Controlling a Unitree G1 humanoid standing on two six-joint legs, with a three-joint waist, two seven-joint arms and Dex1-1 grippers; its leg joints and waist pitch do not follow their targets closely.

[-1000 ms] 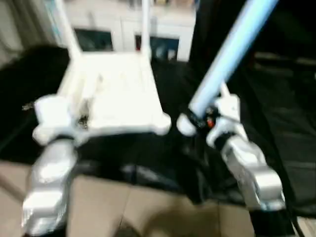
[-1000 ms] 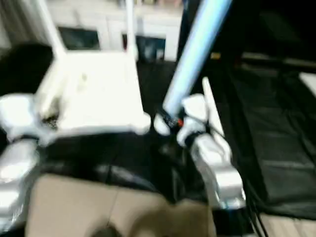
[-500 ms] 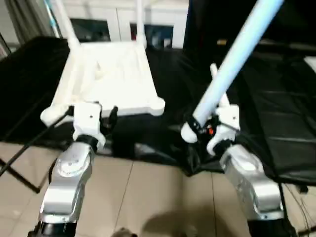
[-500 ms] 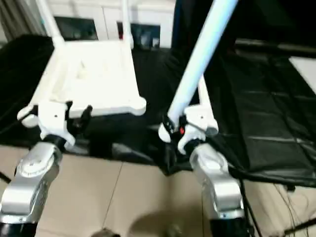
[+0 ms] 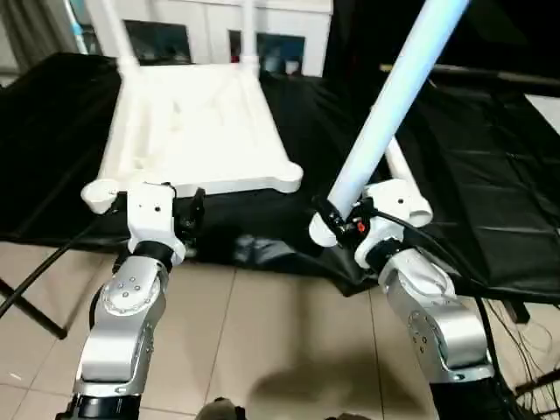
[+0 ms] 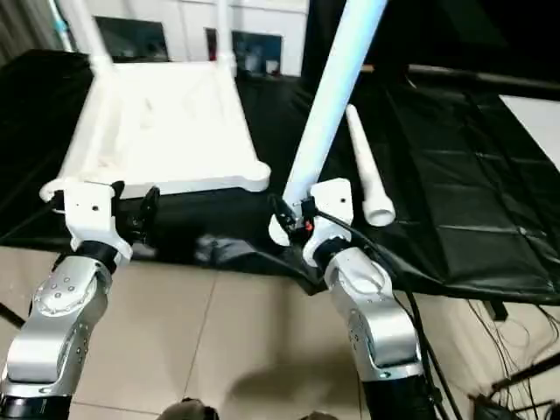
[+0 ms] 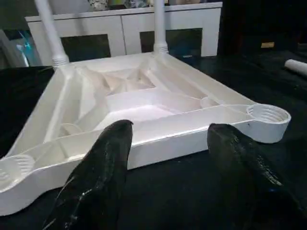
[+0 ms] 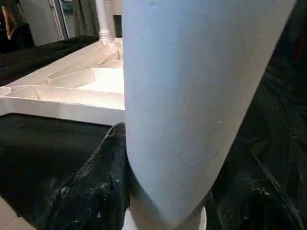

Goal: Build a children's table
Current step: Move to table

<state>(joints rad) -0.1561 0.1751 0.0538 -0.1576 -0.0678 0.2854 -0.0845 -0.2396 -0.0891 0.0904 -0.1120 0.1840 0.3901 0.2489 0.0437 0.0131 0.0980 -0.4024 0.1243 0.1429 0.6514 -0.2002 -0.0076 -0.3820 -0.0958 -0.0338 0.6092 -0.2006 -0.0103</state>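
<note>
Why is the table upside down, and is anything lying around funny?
The tabletop lies upside down on the black cloth so its legs can be put in. Two stand at the far corners; the near sockets are empty. One spare leg lies loose on the cloth. Nothing looks broken.

The held leg (image 5: 395, 98) runs up out of the head views, so its far end can't be seen. The two fitted legs (image 7: 159, 25) on the upturned tabletop (image 5: 192, 131) are likewise cut off. The loose leg (image 6: 365, 171) partly hides behind the held one.
</note>
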